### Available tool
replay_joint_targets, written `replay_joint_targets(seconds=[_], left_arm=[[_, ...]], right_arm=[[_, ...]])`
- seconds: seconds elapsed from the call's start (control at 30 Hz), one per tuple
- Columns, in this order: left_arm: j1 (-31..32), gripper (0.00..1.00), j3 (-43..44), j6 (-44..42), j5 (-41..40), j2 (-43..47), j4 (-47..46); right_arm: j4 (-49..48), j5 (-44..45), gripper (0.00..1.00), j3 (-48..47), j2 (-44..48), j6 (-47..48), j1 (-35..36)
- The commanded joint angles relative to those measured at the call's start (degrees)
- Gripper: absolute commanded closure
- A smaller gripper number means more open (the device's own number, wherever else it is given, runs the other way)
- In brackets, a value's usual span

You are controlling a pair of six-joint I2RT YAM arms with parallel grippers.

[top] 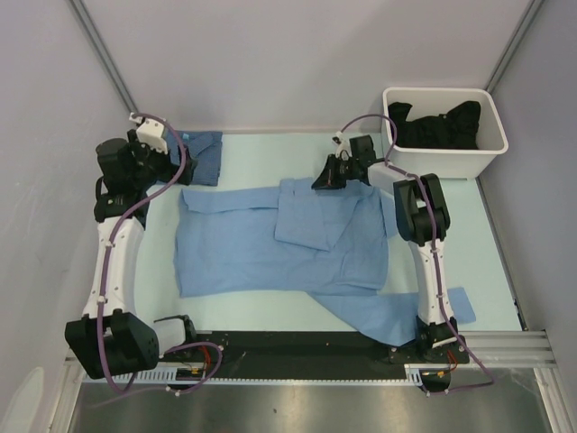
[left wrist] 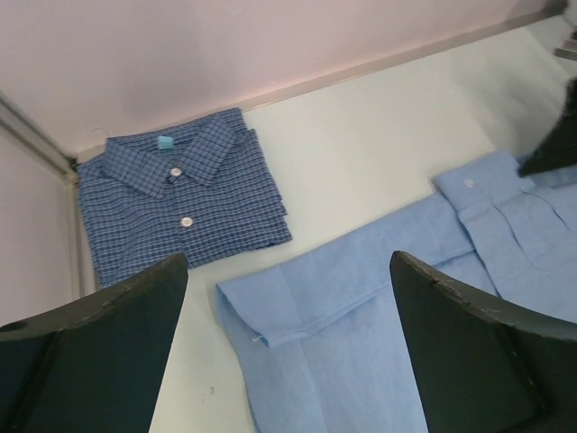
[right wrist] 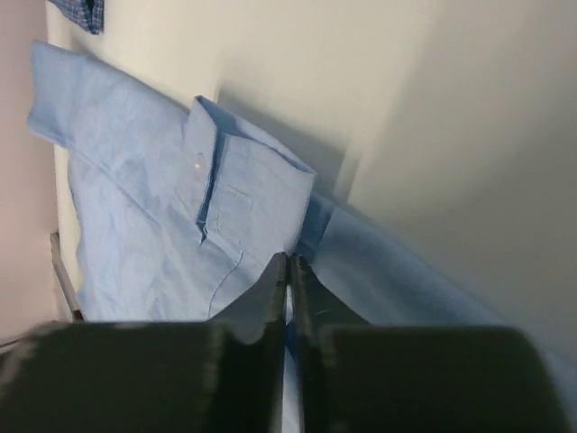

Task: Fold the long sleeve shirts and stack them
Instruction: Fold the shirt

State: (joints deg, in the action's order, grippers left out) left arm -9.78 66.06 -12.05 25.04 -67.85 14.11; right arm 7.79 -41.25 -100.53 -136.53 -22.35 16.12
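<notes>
The light sky-blue shirt (top: pixel 261 244) lies spread across the desk (top: pixel 487 244), the right hand (right wrist: pixel 288 262) clenched on cloth at its far edge, while the left hand (left wrist: pixel 288 260) hangs released and wide open near the folded darker shirt (left wrist: pixel 180 203) in the far-left corner.

Pale grey walls (top: pixel 270 54) enclose mint table (top: pixel 261 155)

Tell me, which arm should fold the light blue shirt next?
Right. The right gripper pinches the light blue shirt at its far edge; the left gripper hangs open, touching nothing.
</notes>
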Motion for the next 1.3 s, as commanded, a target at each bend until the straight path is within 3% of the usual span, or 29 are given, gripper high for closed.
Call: replay_joint_targets(seconds=[0.0,0.2,0.33,0.73,1.1,1.27], left_arm=[[-0.15,0.01,1.35,-1.39,9.93,-0.35,2.15],[0.64,0.00,-1.11,-2.18,18.01,-0.87,1.45],[4.41,0.01,-3.92,-7.27,21.89,-1.14,1.88],[20.14,0.01,-10.77,-36.87,27.79,-1.14,3.91],[27.79,0.00,-12.62,-38.40,30.51,-1.93,2.94],[28.76,0.00,-11.57,-39.62,32.79,-2.28,7.50]], right_arm=[[-2.08,-4.01,1.00,-2.04,3.45,0.90,0.05],[-6.65,-7.61,1.00,5.16,13.73,5.28,2.16],[-6.83,-11.03,1.00,10.43,22.07,12.14,4.27],[5.83,-14.39,1.00,23.26,40.19,39.37,12.44],[6.62,-9.02,1.00,30.83,50.39,49.24,18.42],[5.83,-5.68,1.00,31.89,51.63,50.30,19.65]])
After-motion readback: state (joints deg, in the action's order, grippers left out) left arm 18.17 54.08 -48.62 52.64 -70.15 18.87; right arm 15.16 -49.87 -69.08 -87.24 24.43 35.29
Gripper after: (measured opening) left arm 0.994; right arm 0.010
